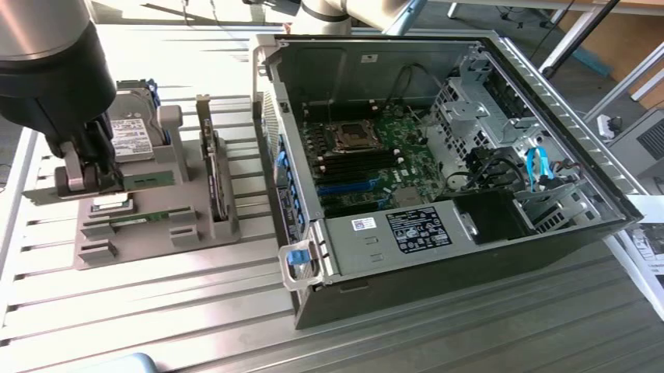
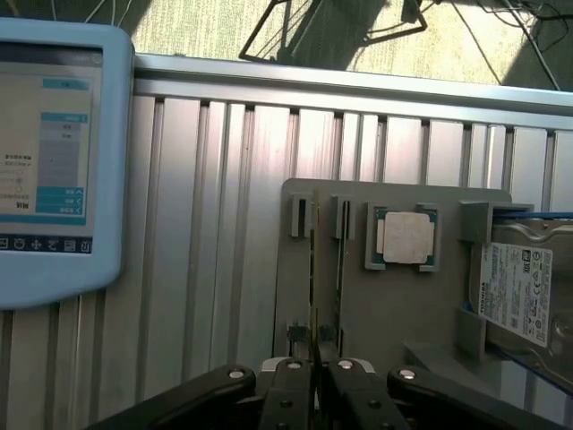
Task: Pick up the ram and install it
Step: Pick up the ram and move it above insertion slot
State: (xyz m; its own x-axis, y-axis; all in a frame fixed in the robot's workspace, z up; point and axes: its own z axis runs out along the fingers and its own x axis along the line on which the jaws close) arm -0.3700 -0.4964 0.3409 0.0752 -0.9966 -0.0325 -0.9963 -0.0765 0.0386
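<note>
Pinching the ram (image 2: 313,269) by its thin edge, the jaws stand over the grey holder (image 2: 394,305), open slatted table (image 2: 206,233) alongside.

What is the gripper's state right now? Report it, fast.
Gripper: closed on the ram, which is held on edge in the air above the grey holder.
</note>
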